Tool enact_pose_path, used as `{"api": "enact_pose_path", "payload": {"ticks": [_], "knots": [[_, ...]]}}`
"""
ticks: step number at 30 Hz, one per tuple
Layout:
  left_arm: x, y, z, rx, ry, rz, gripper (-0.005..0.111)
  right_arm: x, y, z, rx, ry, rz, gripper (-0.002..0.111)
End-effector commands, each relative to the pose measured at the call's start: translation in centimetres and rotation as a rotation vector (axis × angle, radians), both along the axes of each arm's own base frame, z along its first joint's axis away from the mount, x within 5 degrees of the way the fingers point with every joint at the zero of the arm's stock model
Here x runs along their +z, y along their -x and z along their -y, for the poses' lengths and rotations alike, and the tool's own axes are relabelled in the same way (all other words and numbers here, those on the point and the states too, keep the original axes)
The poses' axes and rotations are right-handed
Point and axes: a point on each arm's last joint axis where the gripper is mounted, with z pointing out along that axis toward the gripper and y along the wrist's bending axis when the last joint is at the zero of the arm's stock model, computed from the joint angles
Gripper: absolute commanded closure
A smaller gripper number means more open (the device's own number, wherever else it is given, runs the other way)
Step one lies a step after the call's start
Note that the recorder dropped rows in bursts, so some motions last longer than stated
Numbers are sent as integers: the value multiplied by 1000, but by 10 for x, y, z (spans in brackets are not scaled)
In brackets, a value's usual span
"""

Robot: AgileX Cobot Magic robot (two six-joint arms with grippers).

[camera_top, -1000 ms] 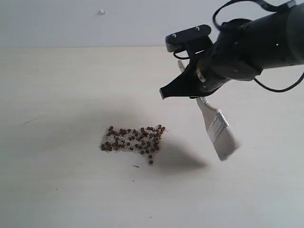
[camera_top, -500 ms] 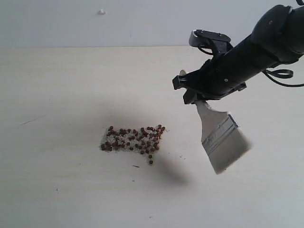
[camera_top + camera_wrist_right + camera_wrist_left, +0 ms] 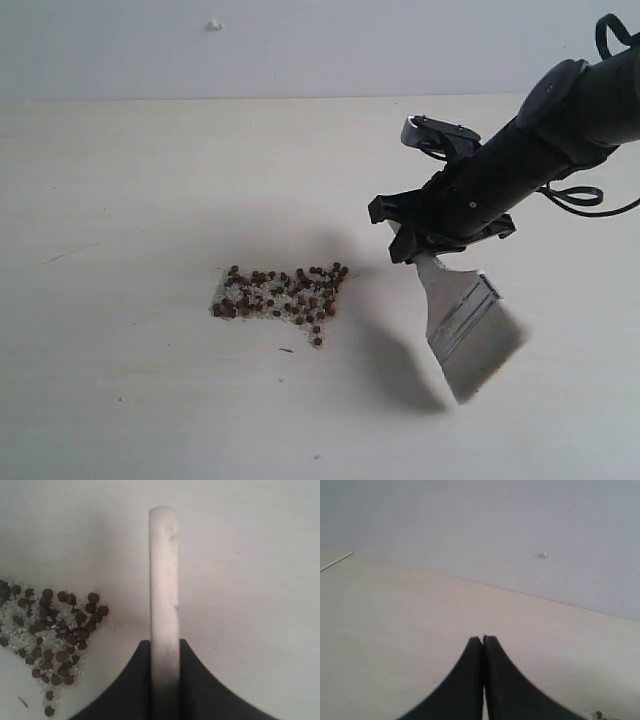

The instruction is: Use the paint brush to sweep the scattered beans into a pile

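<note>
Altogether: one paint brush (image 3: pixel 462 315), dozens of beans (image 3: pixel 278 295), a right gripper (image 3: pixel 164 649), a left gripper (image 3: pixel 483 641).
Beans: tiny, round, red-brown, in one patch among whitish crumbs (image 3: pixel 11 614), left of the brush.
Brush: flat, wooden handle, silver band, pale bristles.
Right gripper: jaws pinch the handle.
Left gripper: only its wrist view shows it; jaws pressed together, empty.

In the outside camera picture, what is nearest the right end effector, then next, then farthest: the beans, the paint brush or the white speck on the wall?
1. The paint brush, gripped in the right end effector, hanging below it.
2. The beans, on the table to its left.
3. The white speck, high on the wall, farther left.
</note>
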Motion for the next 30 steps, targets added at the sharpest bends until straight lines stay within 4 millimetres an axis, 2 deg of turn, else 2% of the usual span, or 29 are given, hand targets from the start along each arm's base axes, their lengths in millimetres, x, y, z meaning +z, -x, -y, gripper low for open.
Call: {"api": "enact_pose_path", "payload": {"ticks": [1,4,5,7,9,10,11,12,14,15,16,20,22,26,30], "knots": [[-1,0,0,-7,2,5,107,1,-8,4,-42,21,70,99],[-1,0,0,-7,2,5,107,1,-12,6,-47,49,116,75],[-1,0,0,-7,2,5,107,2,-14,8,-47,65,143,63],[-1,0,0,-7,2,5,107,9,-17,11,-46,100,208,49],[-1,0,0,-7,2,5,107,24,-20,16,-78,135,279,43],[-1,0,0,-7,2,5,107,34,-20,18,-98,144,313,44],[-1,0,0,-7,2,5,107,51,-20,22,-140,153,362,47],[-1,0,0,-7,2,5,107,73,-15,27,-192,151,419,59],[-1,0,0,-7,2,5,107,87,-5,32,-203,157,482,79],[-1,0,0,-7,2,5,107,100,4,36,-211,145,536,95],[-1,0,0,-7,2,5,107,104,14,39,-221,137,554,107],[-1,0,0,-7,2,5,107,130,66,56,-270,85,706,108],[-1,0,0,-7,2,5,107,135,98,65,-268,75,722,108],[-1,0,0,-7,2,5,107,138,152,76,-212,83,613,108],[-1,0,0,-7,2,5,107,152,188,84,-161,85,580,108]]}}
